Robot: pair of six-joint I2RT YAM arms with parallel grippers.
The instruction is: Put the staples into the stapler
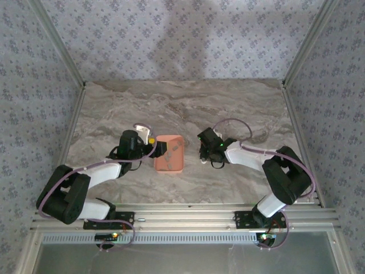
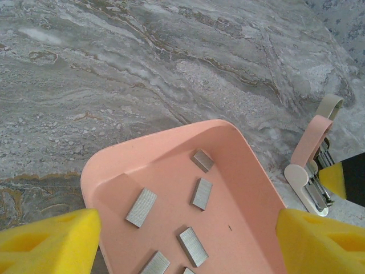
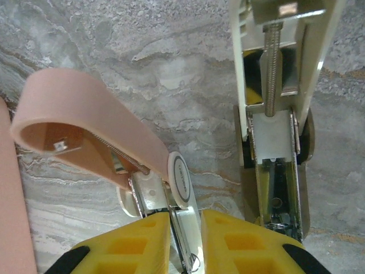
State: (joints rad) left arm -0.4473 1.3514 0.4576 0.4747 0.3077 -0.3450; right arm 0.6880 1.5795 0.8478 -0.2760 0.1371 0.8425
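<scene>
Several grey staples (image 2: pixel 202 194) lie loose in the salmon-pink tray (image 2: pixel 239 154), which sits mid-table (image 1: pixel 171 165). My left gripper (image 2: pixel 188 222) stands wide open over the tray's left wall, toward its far end, its yellow fingers apart; whether they touch the wall I cannot tell. It comes in from the tray's left (image 1: pixel 161 149). The pink stapler (image 3: pixel 74 120) has its lid swung up, and my right gripper (image 3: pixel 185 220) is shut on its white and metal base, just right of the tray (image 1: pixel 203 153). The stapler (image 2: pixel 311 145) stands beyond the tray's right wall.
A cream stapler (image 3: pixel 274 131) lies opened flat on the marble beside the pink one, with its spring and empty channel showing. The tray's edge (image 3: pixel 8 188) is close on the other side. Patterned walls enclose the table on three sides.
</scene>
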